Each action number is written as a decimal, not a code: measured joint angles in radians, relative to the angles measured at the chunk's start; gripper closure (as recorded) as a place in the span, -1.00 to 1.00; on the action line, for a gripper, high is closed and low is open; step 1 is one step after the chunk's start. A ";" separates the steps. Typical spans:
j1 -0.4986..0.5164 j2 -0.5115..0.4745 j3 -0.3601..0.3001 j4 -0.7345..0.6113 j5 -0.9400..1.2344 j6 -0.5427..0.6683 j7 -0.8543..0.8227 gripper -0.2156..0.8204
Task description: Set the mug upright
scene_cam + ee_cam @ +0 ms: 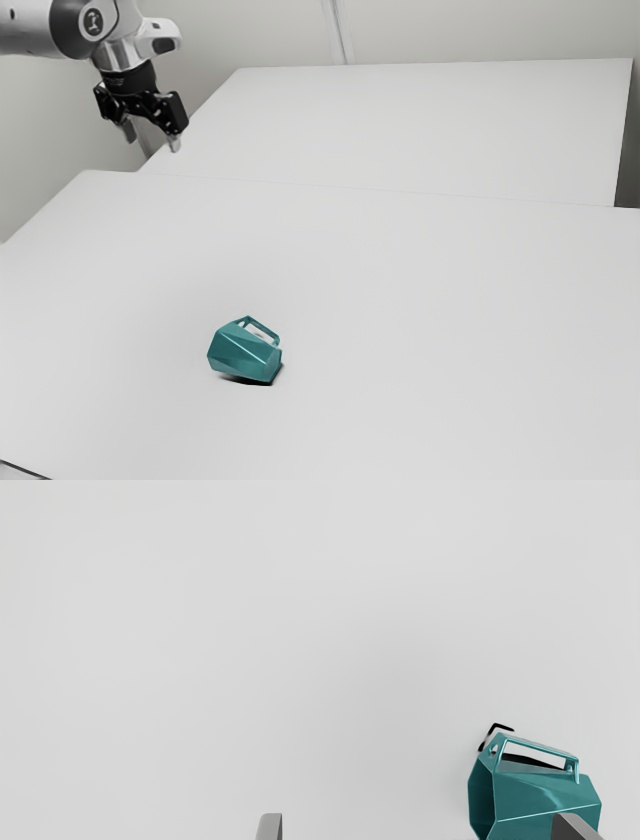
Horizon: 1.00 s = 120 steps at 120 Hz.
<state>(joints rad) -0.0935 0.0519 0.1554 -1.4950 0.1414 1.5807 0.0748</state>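
Mug (244, 352) in teal lies tipped on its side on the white table (430, 300), its open mouth (481, 796) facing sideways and its handle (542, 747) raised off the surface, while my gripper (151, 139) hangs high above and well apart from it, fingers spread wide with nothing between them. In the wrist view the mug sits off to one side, partly behind one of my fingertips. A descent without centering could drive that finger onto the faceted body and roll or shove it away. A pinch on the thin handle alone might let the mug swing or slip as I turn it, and a release before the base sits flat could topple it over again.
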 joint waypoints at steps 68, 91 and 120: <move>0.094 -0.066 0.165 -0.399 -0.480 0.267 0.052 -0.54; 0.132 -0.120 0.189 -0.591 -0.673 0.378 0.127 -0.55; 0.047 -0.106 0.288 -0.649 -0.804 0.307 0.256 -0.54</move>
<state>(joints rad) -0.0469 -0.0544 0.4434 -2.1438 -0.6627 1.8877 0.3305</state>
